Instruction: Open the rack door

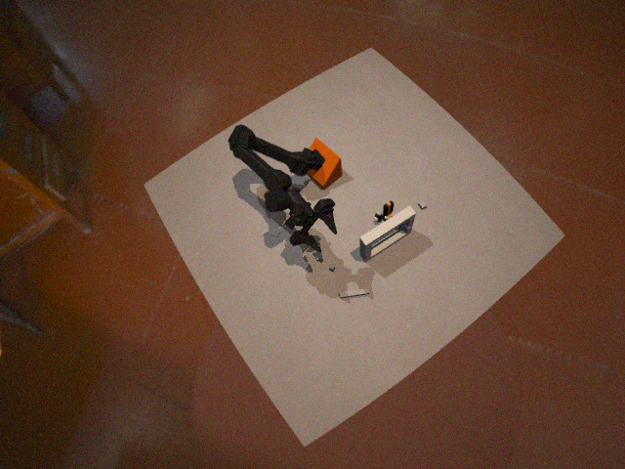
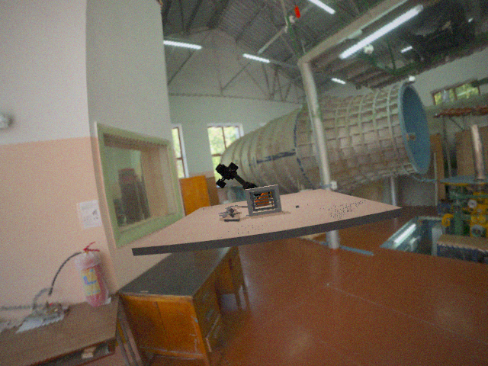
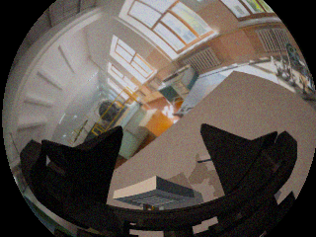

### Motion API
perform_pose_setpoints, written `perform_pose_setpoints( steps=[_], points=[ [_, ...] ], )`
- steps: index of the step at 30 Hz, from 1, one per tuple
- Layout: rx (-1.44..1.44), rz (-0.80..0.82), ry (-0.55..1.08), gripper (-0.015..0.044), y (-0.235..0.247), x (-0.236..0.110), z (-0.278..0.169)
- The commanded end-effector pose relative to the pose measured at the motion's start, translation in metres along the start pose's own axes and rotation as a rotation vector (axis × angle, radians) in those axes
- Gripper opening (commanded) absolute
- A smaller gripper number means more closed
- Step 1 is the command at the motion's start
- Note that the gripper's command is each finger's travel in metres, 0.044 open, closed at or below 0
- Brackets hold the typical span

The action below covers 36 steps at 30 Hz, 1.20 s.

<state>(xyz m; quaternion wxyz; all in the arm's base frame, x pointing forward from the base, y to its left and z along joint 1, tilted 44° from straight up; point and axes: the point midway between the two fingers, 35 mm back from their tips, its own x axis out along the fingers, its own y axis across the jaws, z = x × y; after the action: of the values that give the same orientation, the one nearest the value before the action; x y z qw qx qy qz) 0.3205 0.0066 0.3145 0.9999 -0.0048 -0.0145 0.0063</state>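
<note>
Your black two-fingered gripper (image 1: 326, 240) (image 3: 162, 129) stands wide apart near the grey rectangular rack frame (image 1: 388, 233) (image 2: 250, 203) (image 3: 170, 189); door angle is hard to judge.

Overhead far, exterior low and distant, wrist close; table shared.

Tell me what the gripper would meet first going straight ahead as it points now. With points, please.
The way looks free: the gripper (image 1: 328, 240) (image 2: 226, 173) (image 3: 162, 129) seems to point out over the table (image 1: 429, 327) (image 2: 189, 232) (image 3: 242, 106), past the rack (image 1: 386, 225) (image 2: 249, 203) (image 3: 135, 190), though depth and tilt are hard to judge.
</note>
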Motion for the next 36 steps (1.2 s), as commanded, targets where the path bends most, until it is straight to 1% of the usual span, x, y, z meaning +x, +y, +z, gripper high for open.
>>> perform_pose_setpoints(
  steps=[1, 4, 5, 10, 21, 36],
  points=[
    [0.001, 0.000, 0.002, 0.0374, 0.000, 0.000, 0.000],
    [0.015, 0.004, 0.032, 0.0295, 0.003, 0.005, -0.006],
    [0.023, 0.007, 0.050, 0.0283, 0.005, 0.007, -0.009],
    [0.072, 0.018, 0.170, 0.0283, 0.018, 0.022, -0.030],
    [0.132, -0.018, 0.436, 0.0283, 0.039, 0.046, -0.070],
    [0.124, -0.111, 0.772, 0.0283, 0.071, 0.058, -0.126]
  ],
)
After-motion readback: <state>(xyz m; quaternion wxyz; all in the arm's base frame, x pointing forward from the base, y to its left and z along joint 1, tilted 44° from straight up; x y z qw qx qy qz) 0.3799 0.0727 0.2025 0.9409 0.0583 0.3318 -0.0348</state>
